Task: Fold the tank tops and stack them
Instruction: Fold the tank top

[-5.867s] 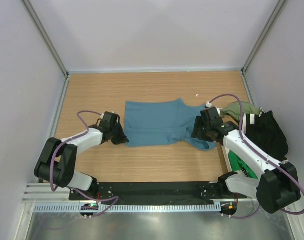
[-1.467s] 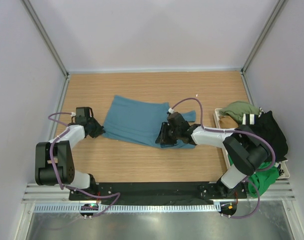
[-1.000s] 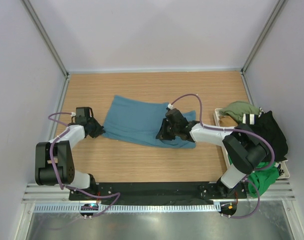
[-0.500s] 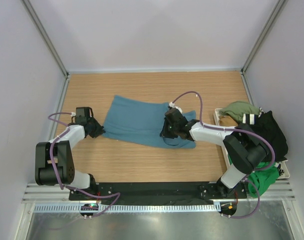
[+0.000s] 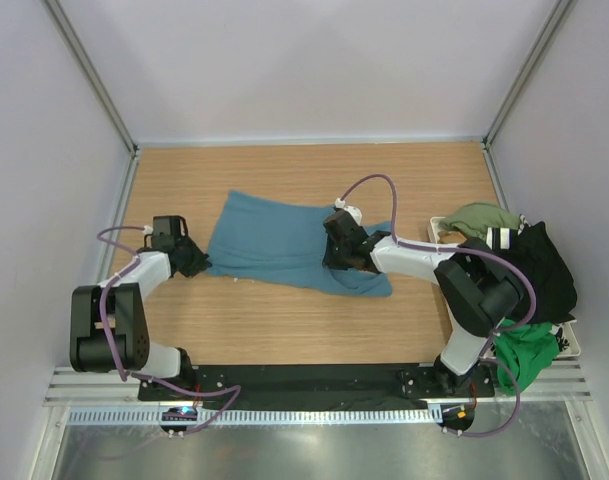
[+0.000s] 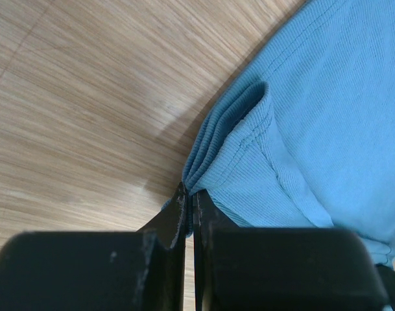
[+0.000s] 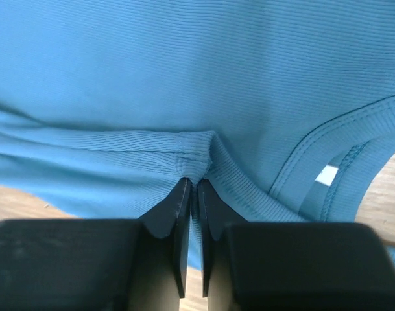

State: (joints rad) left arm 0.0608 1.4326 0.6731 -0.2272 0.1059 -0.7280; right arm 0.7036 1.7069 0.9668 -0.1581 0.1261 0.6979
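Far left of the wooden table [image 5: 284,175]: left gripper [image 5: 191,259], clamped tight on the left edge of the teal tank top [image 5: 269,245]. From the left wrist camera, jaws pressed together with bunched layers of hem caught between them, ribbed cloth spreading up and to the right over bare wood.

Across the middle of the table, the teal tank top itself – spread flat, slanting slightly down toward the right.

Further right, on the right part of that cloth: right gripper [image 5: 336,252], tips down on the fabric. From the right wrist camera, nearly closed on a small raised pucker of the teal cloth – pinched, with only a thin slit between the fingers. Just right of that pinch, the stitched curve of a neckline [image 7: 333,129] and a small white label [image 7: 326,175].

At the right edge, beside the arm's base, a white tray [image 5: 433,232] heaped with more tops: olive tank top [image 5: 479,217] at the far end, black tank top [image 5: 539,265] in the middle, green tank top [image 5: 524,355] spilling past the near end. All three well apart from both grippers.
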